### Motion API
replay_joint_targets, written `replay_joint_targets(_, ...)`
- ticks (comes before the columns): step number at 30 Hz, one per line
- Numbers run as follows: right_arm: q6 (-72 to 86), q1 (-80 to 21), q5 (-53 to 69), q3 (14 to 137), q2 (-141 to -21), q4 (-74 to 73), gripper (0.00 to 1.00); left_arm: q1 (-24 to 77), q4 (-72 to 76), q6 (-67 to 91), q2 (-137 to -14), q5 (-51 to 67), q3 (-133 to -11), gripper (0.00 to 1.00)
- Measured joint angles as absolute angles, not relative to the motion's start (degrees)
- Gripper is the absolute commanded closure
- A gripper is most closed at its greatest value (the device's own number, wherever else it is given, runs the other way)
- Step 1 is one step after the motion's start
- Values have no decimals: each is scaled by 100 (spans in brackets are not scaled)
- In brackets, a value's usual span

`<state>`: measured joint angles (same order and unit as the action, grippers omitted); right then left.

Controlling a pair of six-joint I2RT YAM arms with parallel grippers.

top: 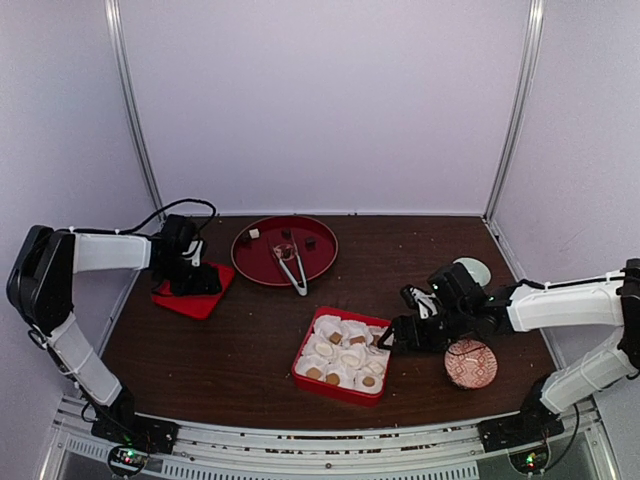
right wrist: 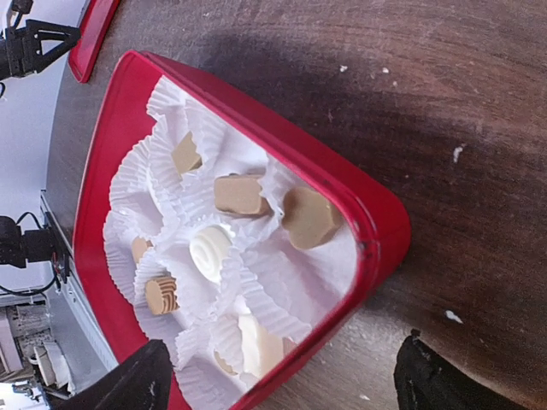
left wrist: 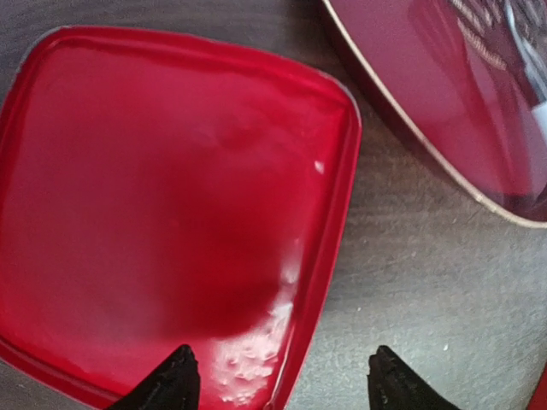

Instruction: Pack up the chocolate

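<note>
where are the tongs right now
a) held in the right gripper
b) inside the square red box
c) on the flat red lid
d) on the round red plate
d: in the top view the tongs lie on the round red plate at the back of the table, with no gripper on them.

You have the square red plastic box (top: 340,355) lined with crinkled white paper cups (right wrist: 171,111) at the near centre of the dark wooden table (top: 250,340). The tan and cream chocolates (right wrist: 242,195) sit in its cups. Beyond it, far centre, lies the round red tray (top: 265,255), carrying metal tongs (top: 293,268) and a few more chocolates. The flat red square lid (top: 195,300) lies left of the tray. The patterned round bowl (top: 470,362) sits right of the box.
</note>
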<state>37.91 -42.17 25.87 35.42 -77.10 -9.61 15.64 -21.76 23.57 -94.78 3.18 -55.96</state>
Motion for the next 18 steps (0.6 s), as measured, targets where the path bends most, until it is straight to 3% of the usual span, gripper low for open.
replay_joint_targets(18, 3913, -4735, 3044, 4711, -9240, -311, 11, 2025, -2663, 1984, -10558, -447, -6407, 66)
